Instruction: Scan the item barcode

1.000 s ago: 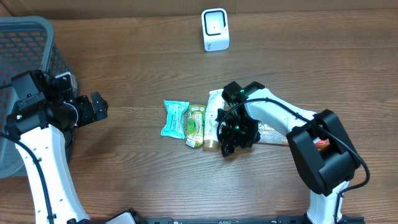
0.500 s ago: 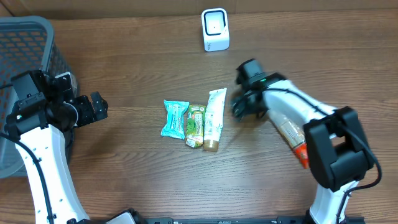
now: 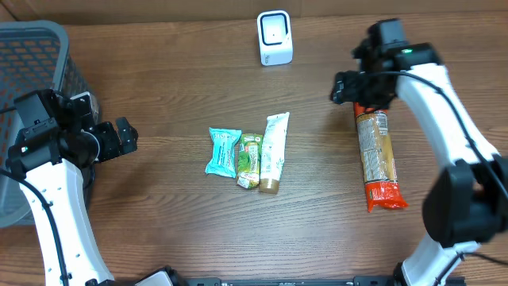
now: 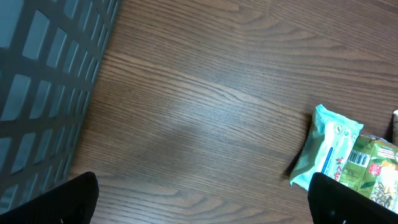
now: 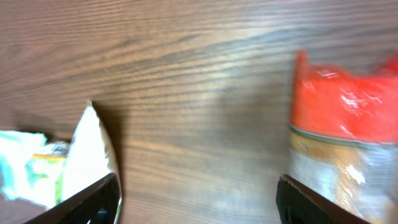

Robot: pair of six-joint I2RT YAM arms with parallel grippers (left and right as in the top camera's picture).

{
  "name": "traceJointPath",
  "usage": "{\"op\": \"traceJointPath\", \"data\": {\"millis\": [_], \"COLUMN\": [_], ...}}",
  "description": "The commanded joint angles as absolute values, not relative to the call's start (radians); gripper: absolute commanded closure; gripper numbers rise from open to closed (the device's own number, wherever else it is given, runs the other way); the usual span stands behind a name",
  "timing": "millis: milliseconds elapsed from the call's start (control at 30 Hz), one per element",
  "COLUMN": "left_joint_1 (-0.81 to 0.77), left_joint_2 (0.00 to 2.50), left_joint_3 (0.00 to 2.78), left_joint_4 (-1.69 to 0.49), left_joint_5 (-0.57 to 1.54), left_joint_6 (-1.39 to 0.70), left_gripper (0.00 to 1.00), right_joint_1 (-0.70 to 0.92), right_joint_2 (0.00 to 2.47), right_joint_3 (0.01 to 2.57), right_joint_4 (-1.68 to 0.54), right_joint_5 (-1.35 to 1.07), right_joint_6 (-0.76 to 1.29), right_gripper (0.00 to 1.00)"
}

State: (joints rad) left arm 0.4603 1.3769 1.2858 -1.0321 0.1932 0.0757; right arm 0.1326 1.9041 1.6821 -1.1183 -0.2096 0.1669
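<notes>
Grey mesh basket [image 3: 73, 75] far left; left gripper [image 4: 214, 202] and right gripper [image 5: 199, 202] both wide apart, empty.

Brown wood-grain table [image 3: 175, 95], even overhead light, faint glare

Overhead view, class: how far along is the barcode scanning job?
Done: nothing shows as scanned. In hand: nothing; right gripper and left gripper both open, empty. Remaining: long snack pack, white tube, green packet and teal packet all lie away from the scanner.
</notes>
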Motion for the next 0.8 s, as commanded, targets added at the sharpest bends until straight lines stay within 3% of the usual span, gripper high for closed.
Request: {"op": "traceJointPath", "data": {"millis": [0, 367, 767], "left_joint_1": [0.464, 0.464, 0.464], "left_joint_2": [1.382, 1.382, 1.382], "left_joint_3": [1.296, 1.296, 1.296], "left_joint_4": [-1.032, -1.032, -1.032], "left_joint_5": [0.191, 0.191, 0.191], "left_joint_6": [0.056, 0.056, 0.056], "left_gripper": [0.01, 0.00, 0.00], "right_joint_1": [0.027, -0.247, -0.259], "right_joint_2": [1.867, 1.867, 1.867], "right_joint_3": [1.665, 1.322, 1.009], "right_joint_4": [-1.194, -1.061, -0.863], "right_joint_5": [-0.161, -0.351, -0.464], "right_joint_6": [0.229, 0.115, 0.036], "right_gripper": [0.16, 0.16, 0.18]}}
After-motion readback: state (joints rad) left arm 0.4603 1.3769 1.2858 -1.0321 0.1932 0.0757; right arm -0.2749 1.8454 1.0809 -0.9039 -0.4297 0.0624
